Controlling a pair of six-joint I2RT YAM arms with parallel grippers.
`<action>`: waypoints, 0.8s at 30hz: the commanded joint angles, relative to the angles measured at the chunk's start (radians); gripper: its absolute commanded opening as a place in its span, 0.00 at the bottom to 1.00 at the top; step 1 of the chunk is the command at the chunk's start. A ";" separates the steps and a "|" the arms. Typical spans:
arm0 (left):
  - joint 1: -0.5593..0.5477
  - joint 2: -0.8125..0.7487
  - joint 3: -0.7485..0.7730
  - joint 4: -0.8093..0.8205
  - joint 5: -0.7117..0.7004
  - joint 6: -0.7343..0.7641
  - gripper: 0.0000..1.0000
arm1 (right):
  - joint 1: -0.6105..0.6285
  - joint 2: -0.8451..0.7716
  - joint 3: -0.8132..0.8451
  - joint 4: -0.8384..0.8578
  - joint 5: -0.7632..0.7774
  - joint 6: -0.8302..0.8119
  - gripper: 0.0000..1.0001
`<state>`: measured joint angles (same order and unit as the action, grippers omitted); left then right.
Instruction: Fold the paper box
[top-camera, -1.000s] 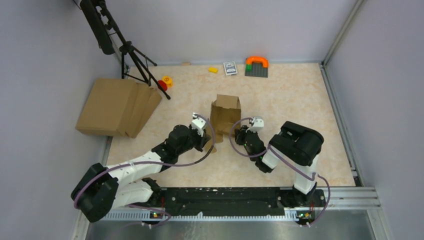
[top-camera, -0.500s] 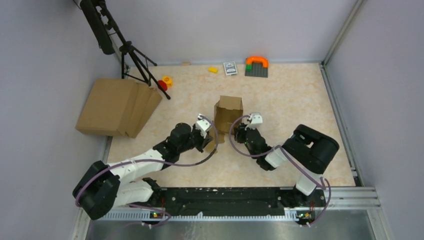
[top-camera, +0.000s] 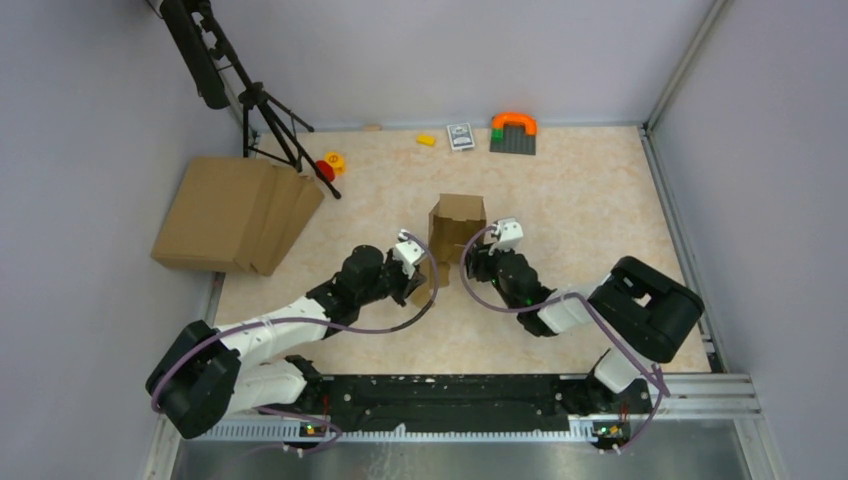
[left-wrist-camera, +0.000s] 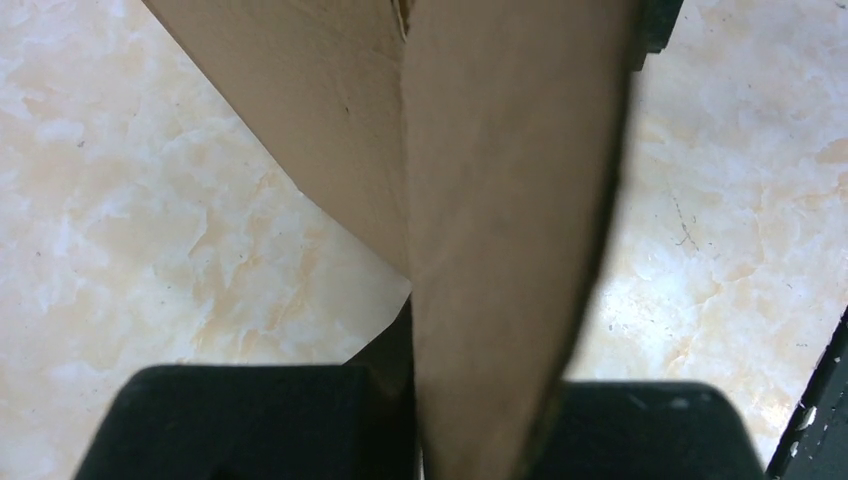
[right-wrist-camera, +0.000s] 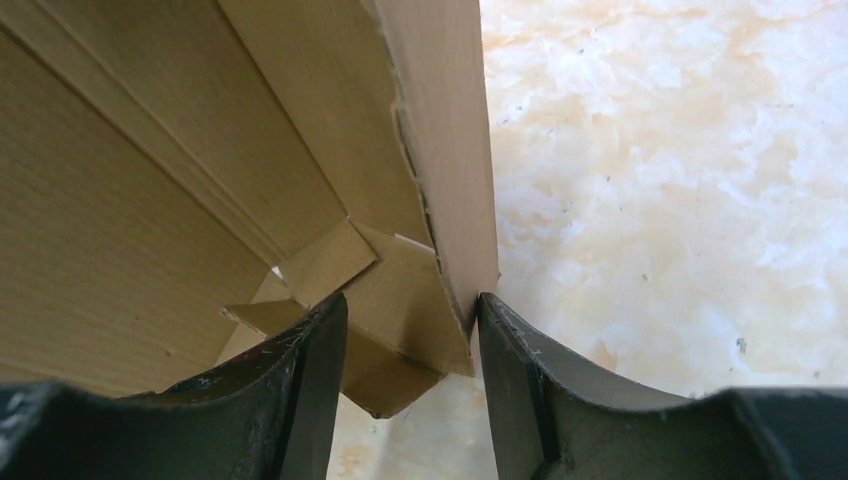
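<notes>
Clamping shut on the near-left flap of the paper box (top-camera: 457, 225), the left gripper (top-camera: 421, 284) grips it. The right gripper (right-wrist-camera: 410, 325) has its fingers apart, straddling the right wall. The box stands mid-counter (top-camera: 580, 200), just beyond both grippers.

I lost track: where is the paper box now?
In the top view the paper box stands centre-frame between the grippers: left gripper shut on its near-left flap, right gripper open at its near-right corner.
</notes>
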<state>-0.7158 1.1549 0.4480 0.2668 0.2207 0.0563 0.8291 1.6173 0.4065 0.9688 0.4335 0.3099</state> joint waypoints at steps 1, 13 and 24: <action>-0.002 -0.002 0.037 0.016 0.030 0.019 0.00 | -0.030 -0.055 -0.003 0.010 -0.100 -0.035 0.49; -0.002 0.016 0.049 0.008 0.054 0.024 0.00 | -0.071 -0.053 -0.039 0.102 -0.375 -0.102 0.77; -0.002 0.019 0.049 0.012 0.065 0.028 0.00 | -0.072 -0.008 0.013 0.033 -0.342 -0.138 0.83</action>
<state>-0.7158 1.1698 0.4622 0.2607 0.2581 0.0746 0.7624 1.5940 0.3725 0.9958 0.0788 0.1921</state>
